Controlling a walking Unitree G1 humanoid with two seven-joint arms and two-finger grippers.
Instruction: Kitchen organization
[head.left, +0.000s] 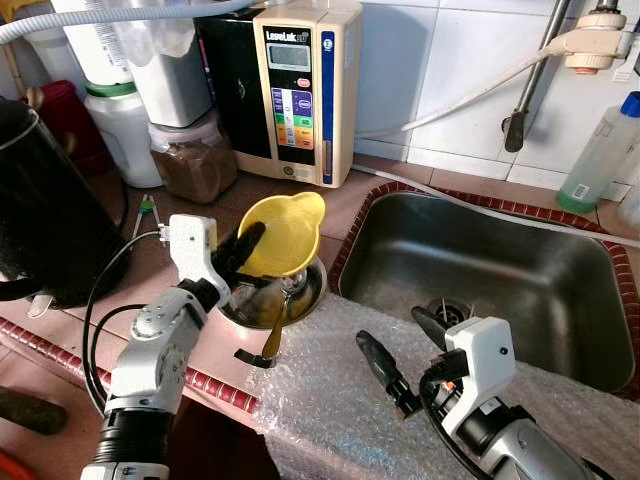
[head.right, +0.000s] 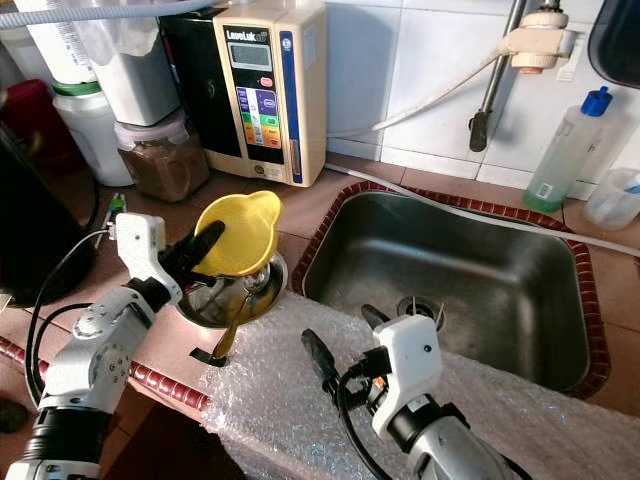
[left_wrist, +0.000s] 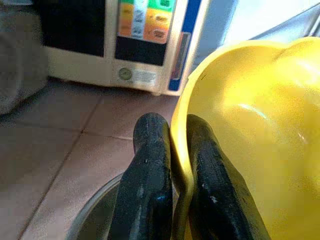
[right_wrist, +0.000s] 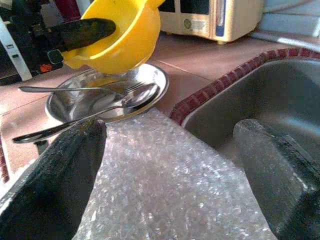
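My left gripper (head.left: 243, 243) is shut on the rim of a yellow bowl with a pouring lip, one finger (left_wrist: 147, 175) outside the rim and one inside. The yellow bowl hangs tilted just above a steel bowl (head.left: 310, 293) on the brown counter left of the sink. A spoon (right_wrist: 90, 117) and a fork (right_wrist: 75, 89) lie in the bowl. My right gripper (head.left: 408, 355) stands open over a sheet of bubble wrap (head.left: 350, 400) at the counter's front edge, nothing between its fingers.
A steel sink (head.left: 490, 280) lies to the right. A cream water ioniser (head.left: 300, 90), a jar of brown powder (head.left: 195, 165) and white containers (head.left: 125, 130) stand at the back. A black kettle (head.left: 45, 220) sits far left, a plastic bottle (head.left: 600, 155) far right.
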